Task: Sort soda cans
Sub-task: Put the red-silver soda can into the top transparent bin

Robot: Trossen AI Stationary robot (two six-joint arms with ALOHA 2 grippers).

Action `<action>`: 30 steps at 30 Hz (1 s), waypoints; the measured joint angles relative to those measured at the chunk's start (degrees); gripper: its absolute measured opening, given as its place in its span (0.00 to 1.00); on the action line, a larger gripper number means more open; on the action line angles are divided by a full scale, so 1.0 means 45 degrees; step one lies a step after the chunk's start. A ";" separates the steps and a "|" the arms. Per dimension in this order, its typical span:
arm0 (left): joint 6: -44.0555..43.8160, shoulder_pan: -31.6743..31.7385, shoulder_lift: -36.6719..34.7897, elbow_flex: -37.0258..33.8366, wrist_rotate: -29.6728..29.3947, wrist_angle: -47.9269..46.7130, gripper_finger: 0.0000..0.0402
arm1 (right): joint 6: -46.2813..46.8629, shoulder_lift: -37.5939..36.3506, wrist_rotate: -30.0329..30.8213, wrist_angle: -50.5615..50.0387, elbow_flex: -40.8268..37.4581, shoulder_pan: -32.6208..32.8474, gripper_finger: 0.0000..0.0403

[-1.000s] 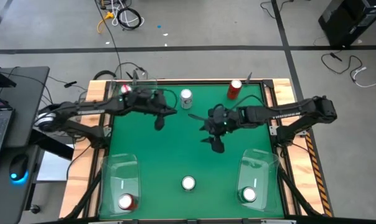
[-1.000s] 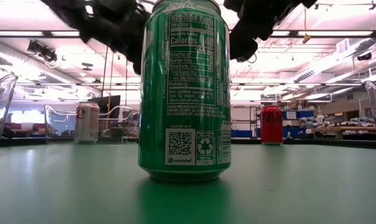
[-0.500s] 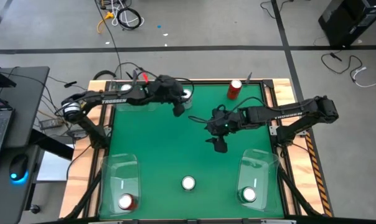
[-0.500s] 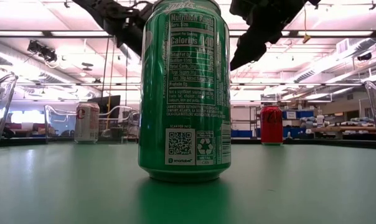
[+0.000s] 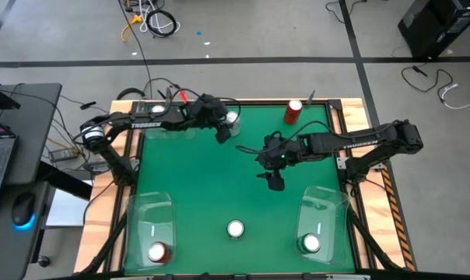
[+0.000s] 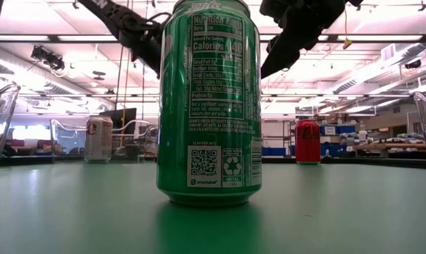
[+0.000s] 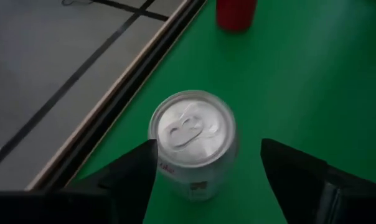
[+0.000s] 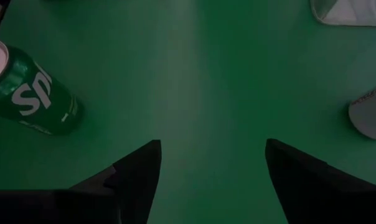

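A silver can [image 5: 233, 118] stands upright near the table's far edge. My left gripper [image 7: 208, 145] is open right above it, one finger on either side of its silver top [image 7: 191, 129], touching nothing that I can see. A red can [image 5: 294, 110] stands at the far right, and also shows in the left wrist view as the red can [image 7: 235, 12]. A green can [image 5: 235, 229] stands upright near the front edge. It fills the low view as the green can [image 6: 209, 106]. My right gripper [image 5: 275, 180] hovers open over the table's middle with nothing between its fingers [image 8: 138, 168].
A clear bin [image 5: 142, 208] at the front left holds a red can [image 5: 157, 251]. A clear bin [image 5: 334, 204] at the front right holds another can [image 5: 311, 243]. A third bin [image 5: 173, 124] at the far left holds a silver can [image 6: 99, 139]. The green mat between them has cans standing on it.
My left gripper has swung from beside the far-left bin toward the table's right and far edge, and now stands over the silver can. The cans have stayed where they were.
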 joint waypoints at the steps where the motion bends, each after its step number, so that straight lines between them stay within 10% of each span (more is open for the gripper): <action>1: -0.0108 0.0083 0.0067 -0.0084 0.0113 0.0114 0.73 | -0.0010 0.0000 0.0000 -0.0004 -0.0005 0.0000 0.69; 20: -0.0555 0.0336 0.1560 -0.0447 0.1021 0.2993 0.73 | -0.0248 0.0096 0.0053 0.0353 -0.0072 -0.0083 0.68; 30: 0.0217 0.0320 0.1664 -0.0447 0.1397 0.3015 0.73 | 0.1343 0.0092 0.3810 0.3132 -0.2215 -0.1829 0.56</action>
